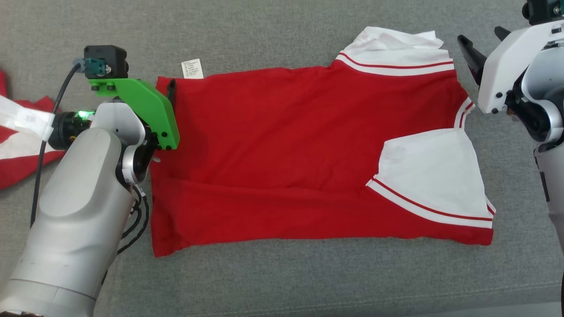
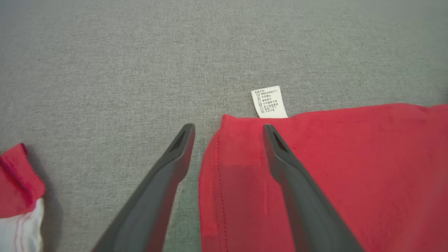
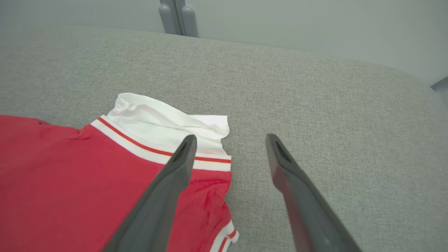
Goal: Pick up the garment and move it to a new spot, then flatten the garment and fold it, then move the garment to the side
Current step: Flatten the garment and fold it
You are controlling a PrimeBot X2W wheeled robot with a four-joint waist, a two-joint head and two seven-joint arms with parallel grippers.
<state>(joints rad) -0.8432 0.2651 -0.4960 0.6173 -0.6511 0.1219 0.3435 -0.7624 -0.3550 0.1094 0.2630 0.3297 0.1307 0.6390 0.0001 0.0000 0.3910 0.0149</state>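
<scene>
- The garment [image 1: 282, 145], a red shirt with white sleeves, lies flat across the middle of the grey cushion [image 1: 282, 281]. Its hem is toward the left edge and its neck end toward the right edge.
- The near sleeve [image 1: 432, 176] is already folded in over the red body. The far sleeve [image 1: 396, 48] pokes out toward the far edge, a bit rumpled. So I'd say we're mid-fold, with the far side next.
- The left end effector [image 2: 227, 127] is spread wide and holding nothing. It straddles the far hem corner right by the care label [image 2: 268, 101], with one finger over bare cushion and the other over red cloth. I can't tell if it's actually touching the fabric.
- The right end effector [image 3: 229, 138] is also spread and empty. One finger is over the striped trim of the far sleeve, the other over bare cushion.
- To do this well, I'd get both to pinch at the same depth, one at the hem corner and one at the shoulder. Grab all the layers there, not just the top one, or the fold will come out skewed.
- Lift only slightly and bring both hands toward the near edge together, keeping the cloth taut between them so no wrinkle gets trapped.
- Tuck that loose far sleeve inside the fold instead of letting it flop out.
- There's a second red and white piece [image 1: 17, 145] by the left edge, just beside the left arm. Don't snag it.
</scene>
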